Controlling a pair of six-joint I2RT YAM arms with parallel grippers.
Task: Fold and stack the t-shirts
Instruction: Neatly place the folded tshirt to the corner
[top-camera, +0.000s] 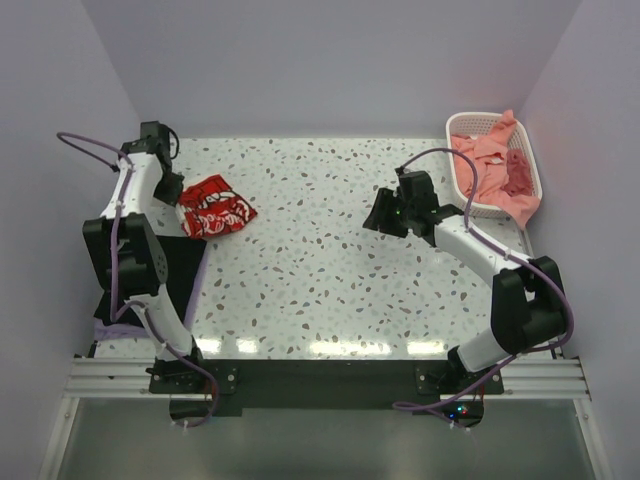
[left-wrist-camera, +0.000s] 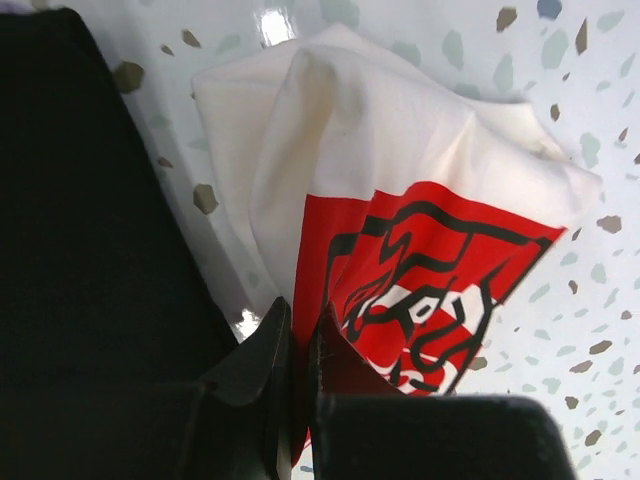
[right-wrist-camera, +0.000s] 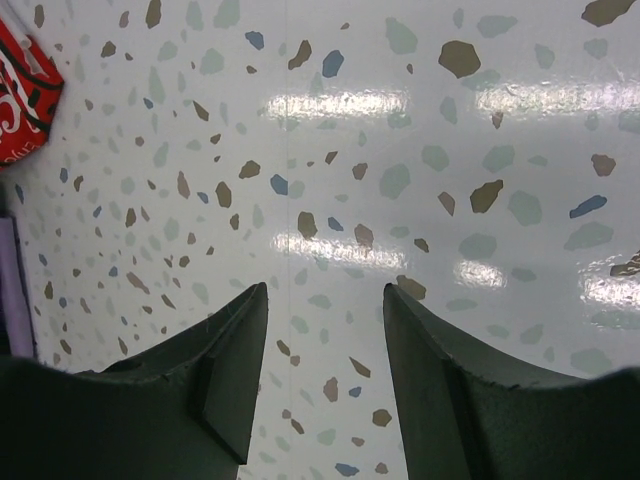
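View from above and behind the arms. A white speckled terrazzo-pattern counter (top-camera: 330, 280) carries the work, boxed in by plain pale walls. At its far right corner stands a white lattice plastic basket (top-camera: 478, 119) heaped with salmon-pink cloth t-shirts (top-camera: 495, 165), one of them spilling over the rim. On the left edge, partly under the left arm, lies a black cloth t-shirt (top-camera: 185, 268) (left-wrist-camera: 80, 200). A strip of pale lavender cloth (top-camera: 112, 328) shows beyond it, at the near left corner. Purple cables loop along both arms.

The cream-white cloth t-shirt (top-camera: 218, 208) (left-wrist-camera: 400, 180), folded small with its red-and-black printed graphic facing up, hangs from the left gripper over the far left part of the counter, just beside the black one. The left gripper (top-camera: 183, 208) (left-wrist-camera: 300, 335) is clenched on this shirt's near-left edge, with a sliver of red fabric pinched between its dark fingers.

The right gripper (top-camera: 374, 221) (right-wrist-camera: 325, 290) hangs released over bare counter right of centre, holding nothing and well apart from both the folded shirt and the basket. In its wrist view, only a corner of the red print (right-wrist-camera: 20, 85) shows at upper left.

The print is black and white line work on red; no lettering can be read.
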